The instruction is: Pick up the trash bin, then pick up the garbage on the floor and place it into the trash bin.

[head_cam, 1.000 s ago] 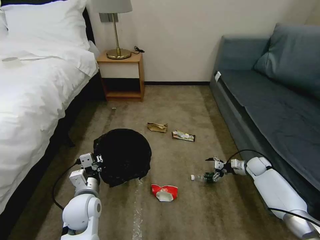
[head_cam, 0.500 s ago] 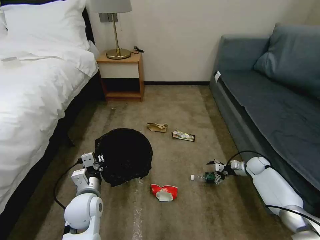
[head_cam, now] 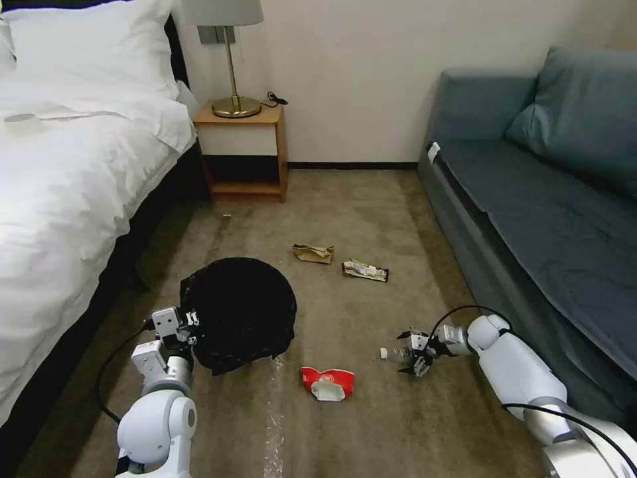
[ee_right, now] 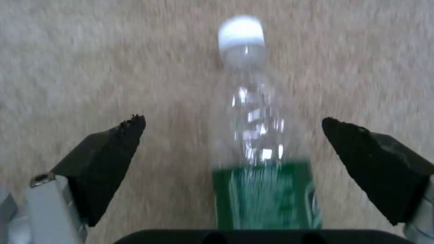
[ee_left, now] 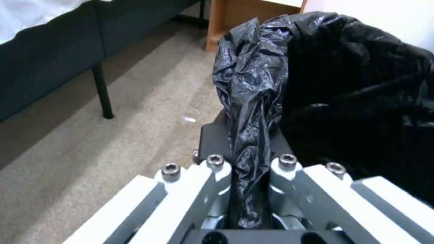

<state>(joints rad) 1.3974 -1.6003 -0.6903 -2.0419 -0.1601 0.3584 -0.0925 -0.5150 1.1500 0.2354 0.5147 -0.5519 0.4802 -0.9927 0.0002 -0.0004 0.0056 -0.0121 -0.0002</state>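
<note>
The trash bin (head_cam: 239,312) shows its black bag liner on the carpet left of centre. My left gripper (head_cam: 189,325) is shut on a fold of that liner at the bin's near-left rim, and the left wrist view shows the black plastic (ee_left: 251,135) pinched between its fingers. The clear bottle (head_cam: 397,354) with a green label lies on the floor, white cap pointing left. My right gripper (head_cam: 413,355) is open and low over it, one finger on each side of the bottle (ee_right: 257,135). The other garbage is a crushed red-and-white cup (head_cam: 326,383), a brown paper bag (head_cam: 313,253) and a flat wrapper (head_cam: 364,270).
A white bed (head_cam: 66,199) runs along the left, with its dark frame and a leg near the bin. A grey-blue sofa (head_cam: 551,219) lines the right. A wooden nightstand (head_cam: 245,153) with a lamp stands at the far wall. Open carpet lies between them.
My right gripper has come down towards the floor and now straddles the bottle's body. The left arm, still holding the bin's liner, has shifted slightly left with the bin.
</note>
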